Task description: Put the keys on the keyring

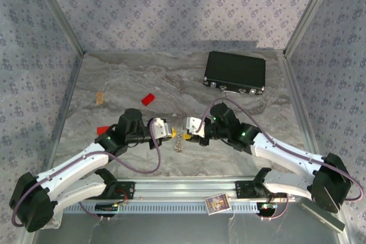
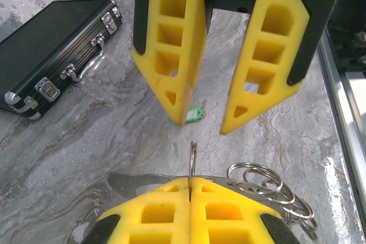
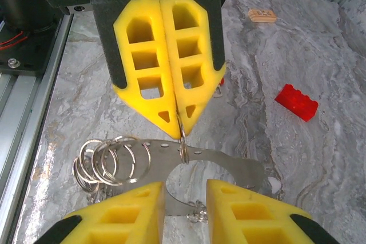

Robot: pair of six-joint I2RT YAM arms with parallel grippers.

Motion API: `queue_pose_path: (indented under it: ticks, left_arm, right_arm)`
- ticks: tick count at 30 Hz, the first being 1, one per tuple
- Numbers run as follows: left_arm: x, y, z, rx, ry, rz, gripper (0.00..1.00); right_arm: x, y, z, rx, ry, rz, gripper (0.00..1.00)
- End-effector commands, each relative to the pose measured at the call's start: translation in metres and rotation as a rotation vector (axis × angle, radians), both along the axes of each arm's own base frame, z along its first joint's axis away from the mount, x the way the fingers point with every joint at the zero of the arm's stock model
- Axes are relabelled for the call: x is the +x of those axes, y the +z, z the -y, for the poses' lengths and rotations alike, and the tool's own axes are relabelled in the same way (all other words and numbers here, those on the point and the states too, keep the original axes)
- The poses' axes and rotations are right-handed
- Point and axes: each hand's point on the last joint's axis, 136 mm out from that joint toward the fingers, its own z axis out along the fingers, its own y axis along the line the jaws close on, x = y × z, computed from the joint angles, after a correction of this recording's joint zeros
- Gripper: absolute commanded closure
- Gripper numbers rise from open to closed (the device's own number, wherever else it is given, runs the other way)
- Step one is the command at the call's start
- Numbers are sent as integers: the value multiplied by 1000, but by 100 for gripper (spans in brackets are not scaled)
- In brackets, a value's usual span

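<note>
My left gripper (image 2: 190, 182) is shut on the keyring (image 2: 193, 155), a thin silvery loop standing edge-on between its yellow fingertips. In the right wrist view the same keyring (image 3: 183, 148) hangs from the left gripper (image 3: 182, 130), just above a flat metal plate (image 3: 229, 167). My right gripper (image 3: 184, 190) faces it, open, with the plate's edge and a bit of beaded chain (image 3: 197, 215) in the gap. A green key (image 2: 194, 114) lies on the table, partly behind one finger of the right gripper (image 2: 205, 124). From above, the left gripper (image 1: 169, 131) and right gripper (image 1: 187, 127) nearly meet.
Several spare rings (image 3: 108, 161) bunch at one end of the plate. A black case (image 1: 235, 72) lies at the back right. Red blocks (image 1: 148, 99) (image 1: 103, 130) and a small wooden piece (image 1: 100, 96) sit to the left. Metal rails edge the near side.
</note>
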Motion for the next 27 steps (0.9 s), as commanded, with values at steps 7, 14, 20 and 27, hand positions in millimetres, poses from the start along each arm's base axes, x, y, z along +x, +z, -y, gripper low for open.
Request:
queue_pose_path:
  ticks: [7,14,20,27]
  left_arm:
    - [-4,7,8,-32,-35,33,100]
    - [-3,2,8,-4,-21,29,100]
    - [-5,3,8,-2,-19,31,100]
    - [-3,1,9,-15,-3,-1,86]
  right_arm:
    - [5,10,-20,24,11,21,76]
    - [8,9,-17,11,-10,37,76]
    - [3,9,-19,1,10,32,92]
    - [-3,12,-21,13,43,19,100]
